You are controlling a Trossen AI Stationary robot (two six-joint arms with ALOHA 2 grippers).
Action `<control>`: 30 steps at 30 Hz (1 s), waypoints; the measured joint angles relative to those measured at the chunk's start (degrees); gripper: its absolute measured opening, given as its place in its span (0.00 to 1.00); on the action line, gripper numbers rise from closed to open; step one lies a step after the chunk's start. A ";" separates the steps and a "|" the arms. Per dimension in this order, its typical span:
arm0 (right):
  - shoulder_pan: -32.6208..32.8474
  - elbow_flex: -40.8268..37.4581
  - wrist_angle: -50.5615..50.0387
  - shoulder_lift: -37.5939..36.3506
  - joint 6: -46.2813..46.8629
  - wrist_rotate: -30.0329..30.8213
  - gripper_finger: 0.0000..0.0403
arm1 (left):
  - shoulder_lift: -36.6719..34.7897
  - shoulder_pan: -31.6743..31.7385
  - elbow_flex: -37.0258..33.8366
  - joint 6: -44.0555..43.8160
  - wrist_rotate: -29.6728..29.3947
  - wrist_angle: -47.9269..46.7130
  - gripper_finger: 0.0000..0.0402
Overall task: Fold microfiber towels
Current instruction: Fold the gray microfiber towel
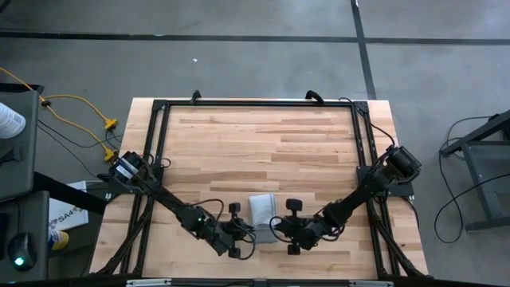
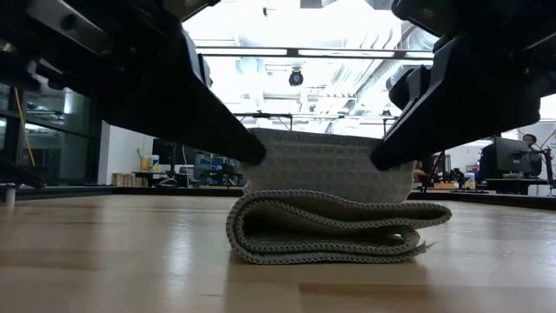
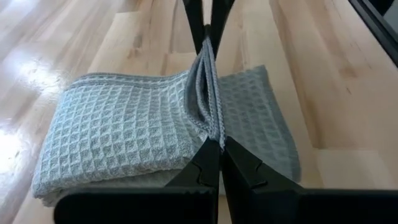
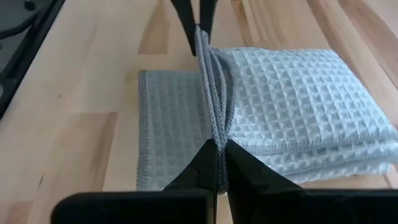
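surface: wooden table | on it: folded grey microfiber towel, near front edge

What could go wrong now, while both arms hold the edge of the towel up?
1. The left end effector and the right end effector pinch the same raised edge of the towel from opposite sides; if they pull unevenly, the edge could slip out.
2. The folded stack beneath lies loose on the table, so dragging may undo it.
3. The fingertips are about a towel's width apart and might collide if the arms move toward each other.
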 joint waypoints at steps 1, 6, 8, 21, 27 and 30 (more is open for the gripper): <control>0.00 0.00 0.46 0.00 -0.73 -0.55 0.01 | 0.00 -0.09 0.00 -0.03 0.07 -0.02 0.00; 0.32 0.02 2.51 -0.02 -3.86 -0.85 0.01 | 0.26 -1.12 0.04 -0.07 0.20 0.58 0.00; 0.37 0.02 3.23 -0.01 -4.10 -0.87 0.01 | 0.31 -1.45 0.04 -0.07 0.05 0.52 0.00; 0.87 0.09 5.32 1.45 -3.60 -3.85 0.01 | 0.39 -1.53 0.04 -1.55 2.24 0.92 0.00; 1.10 0.11 6.84 2.60 -3.41 -4.94 0.01 | 1.93 -1.53 0.02 -1.46 4.28 3.74 0.00; 1.47 0.09 6.67 2.64 -3.39 -5.05 0.01 | 3.21 -1.51 -0.01 -1.50 5.99 6.84 0.00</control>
